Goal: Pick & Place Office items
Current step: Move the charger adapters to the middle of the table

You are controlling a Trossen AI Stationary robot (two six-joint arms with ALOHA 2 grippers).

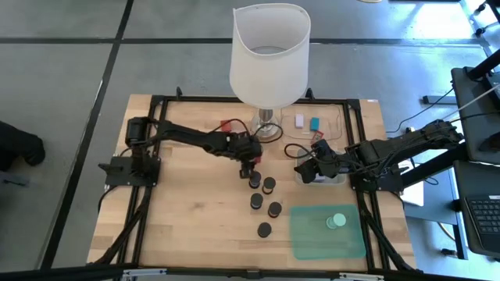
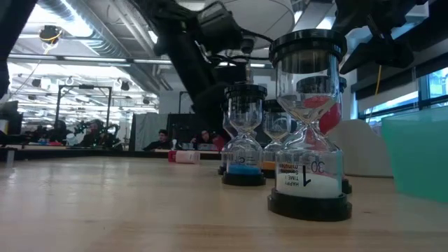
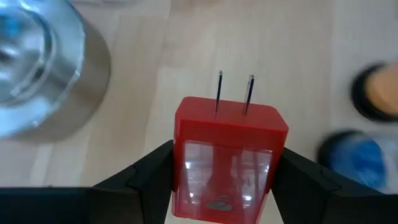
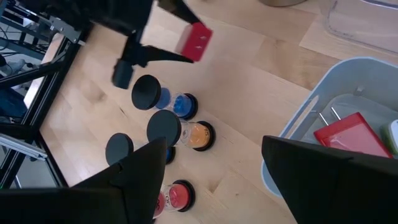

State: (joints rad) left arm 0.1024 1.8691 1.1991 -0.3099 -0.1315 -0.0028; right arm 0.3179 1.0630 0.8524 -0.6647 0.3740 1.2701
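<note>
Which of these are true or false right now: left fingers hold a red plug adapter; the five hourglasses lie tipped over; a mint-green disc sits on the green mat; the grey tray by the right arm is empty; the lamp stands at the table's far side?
1. The left gripper holds a red plug adapter: true.
2. The hourglasses lie tipped over: false, they stand upright.
3. A mint-green disc sits on the green mat: true.
4. The grey tray is empty: false, a red adapter lies inside.
5. The lamp stands at the far side: true.
</note>
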